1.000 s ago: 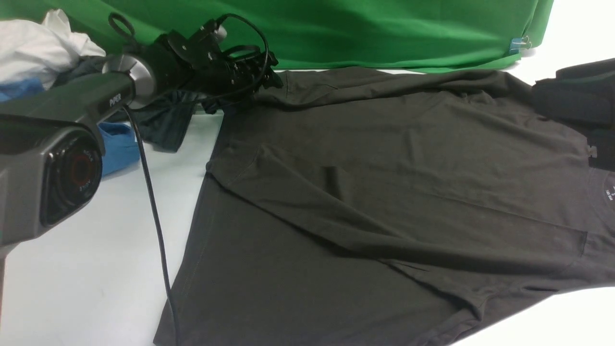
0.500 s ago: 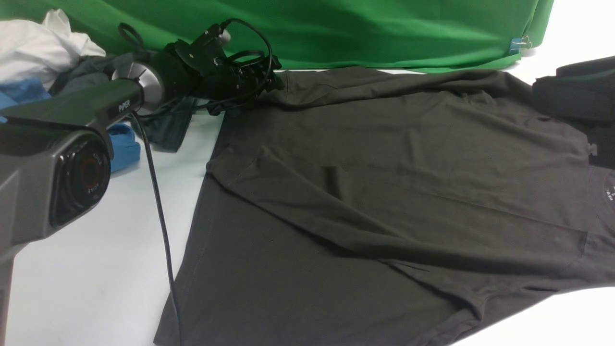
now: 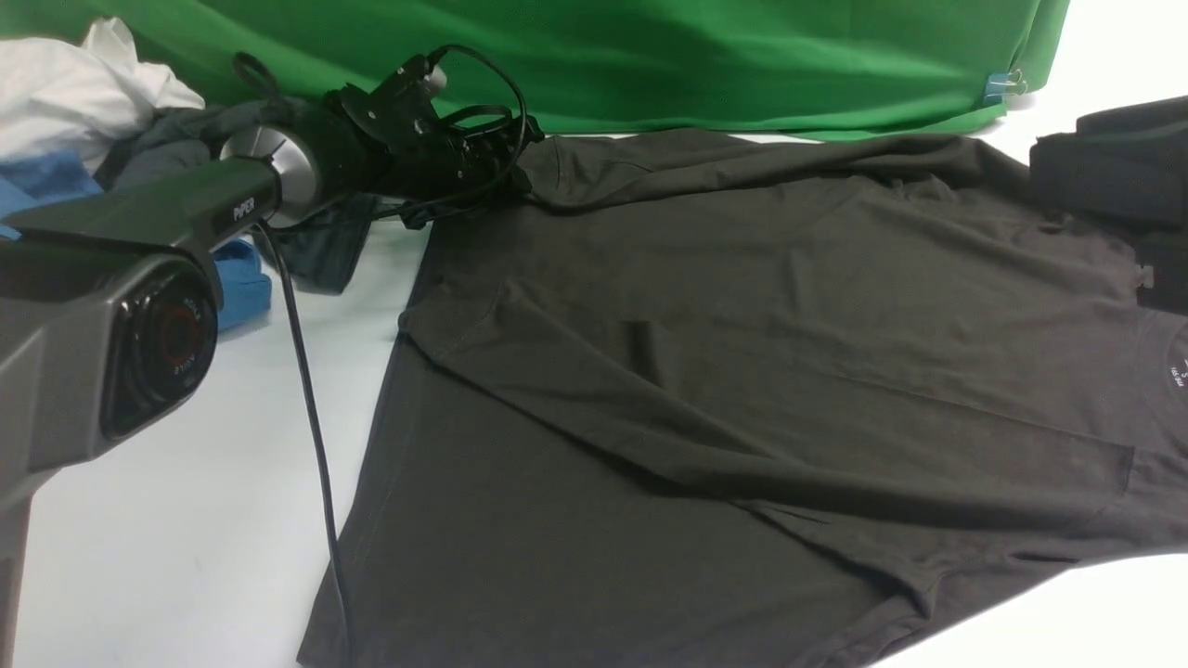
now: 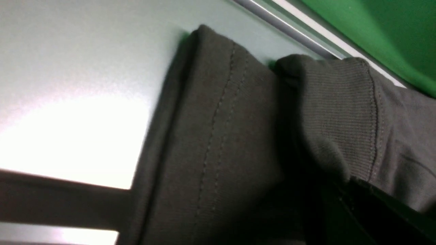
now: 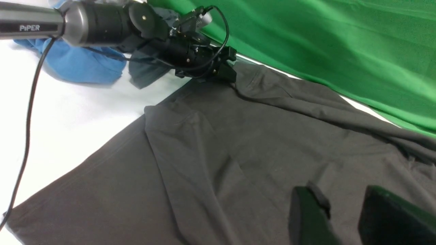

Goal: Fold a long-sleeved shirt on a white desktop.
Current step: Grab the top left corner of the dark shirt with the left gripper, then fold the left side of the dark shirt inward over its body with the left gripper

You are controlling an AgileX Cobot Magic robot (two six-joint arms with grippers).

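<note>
Backed by a bright green cloth backdrop (image 3: 742, 56) hanging in soft folds along the far side, held by a small blue clip (image 3: 996, 89) at its right end, with crumpled white cloth (image 3: 65, 88) and blue fabric (image 3: 243, 286) heaped far left, brightly lit.

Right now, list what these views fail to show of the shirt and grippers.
- Left gripper fingertips: front view, hidden behind its own body and cables.
- Right gripper: front view, cut off by the right edge.
- Long-sleeved shirt collar print: front view, too small to read.
- Its near hem: front view, cut off by the bottom edge.
</note>
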